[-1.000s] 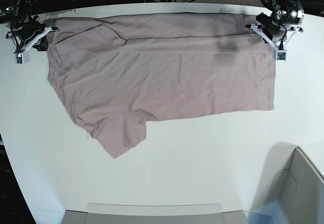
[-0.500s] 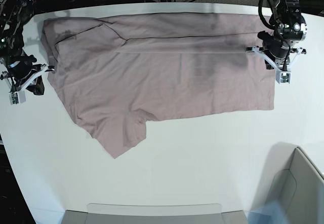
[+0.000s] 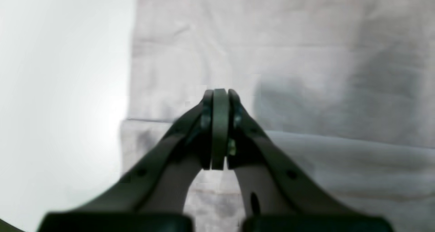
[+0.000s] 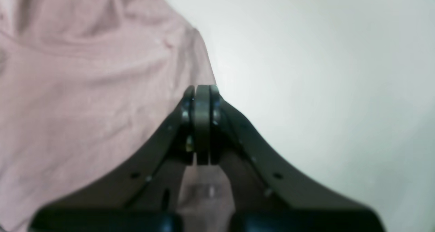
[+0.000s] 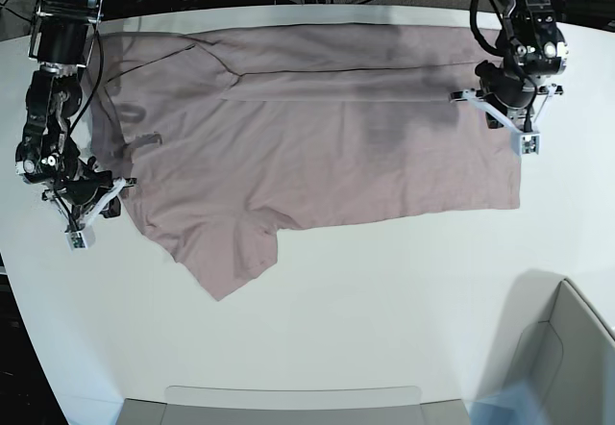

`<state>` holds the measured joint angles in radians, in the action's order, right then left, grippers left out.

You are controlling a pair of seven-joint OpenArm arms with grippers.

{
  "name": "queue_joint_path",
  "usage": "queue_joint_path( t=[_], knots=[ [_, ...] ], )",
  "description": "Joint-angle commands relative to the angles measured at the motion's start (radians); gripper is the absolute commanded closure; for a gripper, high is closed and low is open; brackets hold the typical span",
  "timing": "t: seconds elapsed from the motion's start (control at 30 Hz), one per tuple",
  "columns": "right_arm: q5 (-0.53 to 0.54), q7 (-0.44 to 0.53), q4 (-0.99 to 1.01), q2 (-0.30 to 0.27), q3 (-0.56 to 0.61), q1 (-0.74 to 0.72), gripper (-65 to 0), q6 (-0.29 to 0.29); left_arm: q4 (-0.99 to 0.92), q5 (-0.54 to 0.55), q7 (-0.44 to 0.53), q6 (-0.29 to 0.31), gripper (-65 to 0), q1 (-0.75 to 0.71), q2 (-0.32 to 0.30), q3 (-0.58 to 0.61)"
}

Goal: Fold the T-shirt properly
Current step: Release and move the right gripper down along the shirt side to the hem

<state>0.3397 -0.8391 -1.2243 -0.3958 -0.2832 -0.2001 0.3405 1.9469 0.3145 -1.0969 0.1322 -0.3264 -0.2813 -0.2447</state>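
A: What's the room like?
B: A broad white table point(image 5: 384, 290), smooth and bare in front, dark cables behind, a pale bin point(image 5: 567, 348) at the near corner

A: And the T-shirt point(image 5: 317, 146)?
B: Spread flat across the far half, top strip folded over, one sleeve poking toward the front. It looks light, soft and limp, likely to sag and crease, so I'd pinch it at the corners or hem edge

A: The tools?
B: Left gripper point(image 5: 506, 120) over the hem end, right gripper point(image 5: 93, 202) at the sleeve edge, both pressed together, holding nothing
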Motion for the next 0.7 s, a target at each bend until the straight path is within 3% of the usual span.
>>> queue_joint_path(
  t=[0.0, 0.2, 0.67],
  knots=[
    [-0.014, 0.028, 0.018, -0.018, 0.003, -0.031, 0.0, 0.001, 0.015, -0.002, 0.019, -0.004, 0.0, 0.006, -0.012, -0.006],
    [-0.130, 0.027, 0.100, -0.016, 0.005, -0.025, 0.0, 0.001, 0.013, -0.002, 0.019, -0.004, 0.0, 0.006, -0.012, -0.005],
    [-0.127, 0.004, -0.148, -0.082, -0.004, 0.278, 0.0, 0.001, 0.001, -0.002, 0.021, -0.004, 0.0, 0.006, 0.004, -0.006]
  ],
)
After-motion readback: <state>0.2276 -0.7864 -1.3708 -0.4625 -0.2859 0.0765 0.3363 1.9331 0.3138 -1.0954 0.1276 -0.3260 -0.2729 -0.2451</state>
